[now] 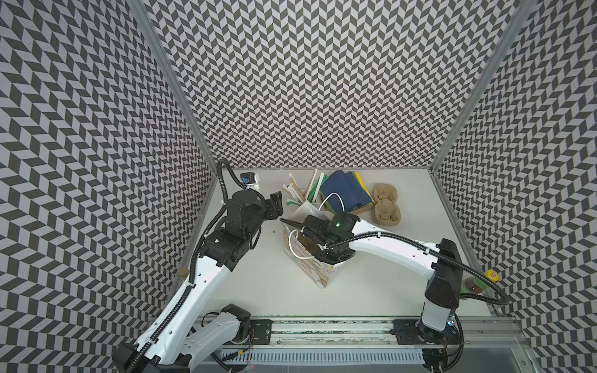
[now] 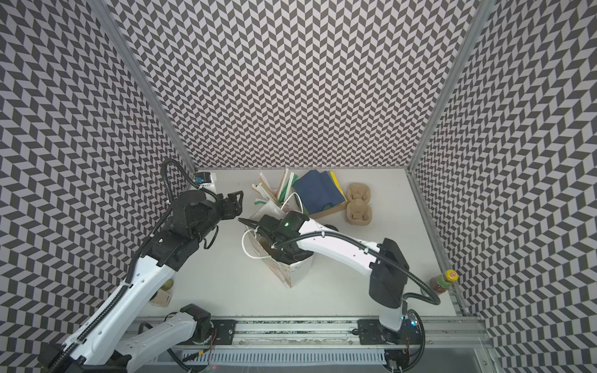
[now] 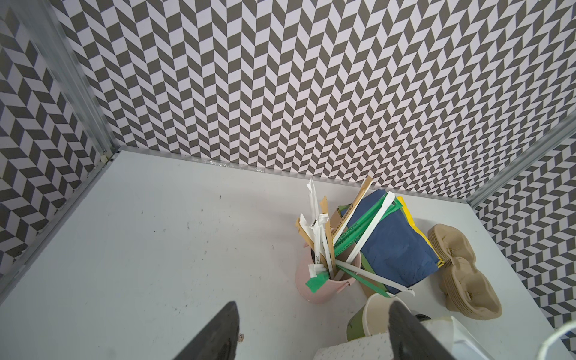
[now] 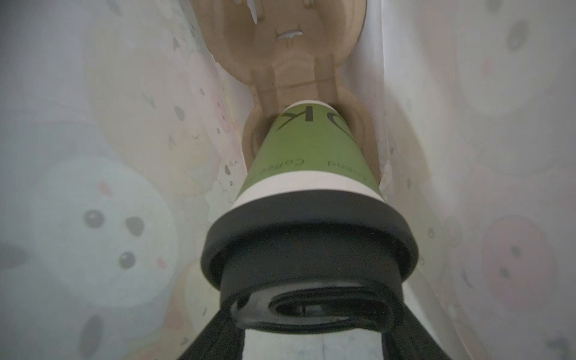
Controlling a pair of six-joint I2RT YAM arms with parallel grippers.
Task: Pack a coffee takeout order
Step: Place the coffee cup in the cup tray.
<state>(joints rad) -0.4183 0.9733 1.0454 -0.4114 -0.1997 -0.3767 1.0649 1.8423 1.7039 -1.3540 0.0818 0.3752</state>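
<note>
Lidded cup inside the bag
Right fingers (image 4: 218,339) clasp the black lid (image 4: 308,246) of the green cup (image 4: 311,149), its base at the carrier (image 4: 293,62) in the mid-tabletop paper bag (image 1: 323,274); left fingers (image 3: 218,336) spread wide, empty, left of it.

Small green paper cup (image 4: 311,149): green, white band at rim, dark lettering.
Round black plastic lid (image 4: 308,249): glossy black.
Tan moulded-pulp cup carrier (image 4: 280,46): plain tan.
Dark blue paper napkin (image 1: 345,190): navy; yellow and green edges beneath.
Printed paper bag (image 4: 109,218): white, pastel cartoon faces.
Panel walls (image 1: 323,80): dark grey-and-white chevrons.
Flat pale worktop (image 3: 156,249): off-white, dark specks.
</note>
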